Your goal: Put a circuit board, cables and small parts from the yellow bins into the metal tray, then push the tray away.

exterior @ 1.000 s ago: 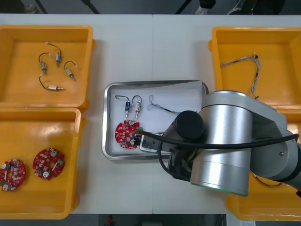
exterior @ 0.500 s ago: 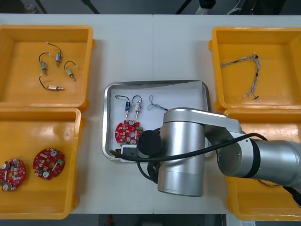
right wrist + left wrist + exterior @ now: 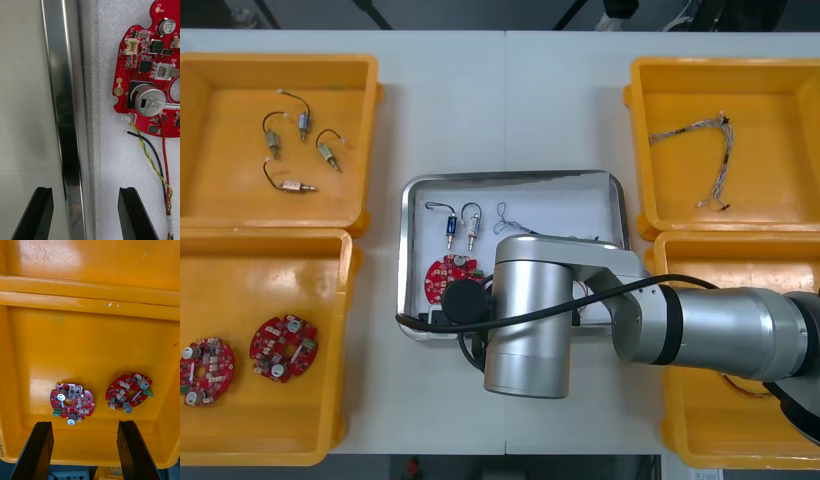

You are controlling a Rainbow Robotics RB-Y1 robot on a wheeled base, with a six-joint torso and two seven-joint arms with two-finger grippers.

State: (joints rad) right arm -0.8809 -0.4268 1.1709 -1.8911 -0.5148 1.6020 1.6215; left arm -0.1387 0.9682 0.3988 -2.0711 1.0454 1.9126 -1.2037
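Loading looks done to me: the metal tray [image 3: 515,178] holds a circuit board [image 3: 150,67], cables [image 3: 164,161] and small metal parts [image 3: 461,226], so it's push time. The right gripper [image 3: 85,191] is wide open and empty, 1 finger each side of the tray's rim. Next it needs to press that rim and shove it away. The left gripper [image 3: 84,425] hangs open and empty over a yellow bin [image 3: 90,273]. From the front, the right arm [image 3: 525,320] covers the tray's near half, so I can't tell if there's contact.

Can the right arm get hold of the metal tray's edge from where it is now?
Probably yes: the right gripper is open, one finger each side of the rim of the metal tray, with nothing between.
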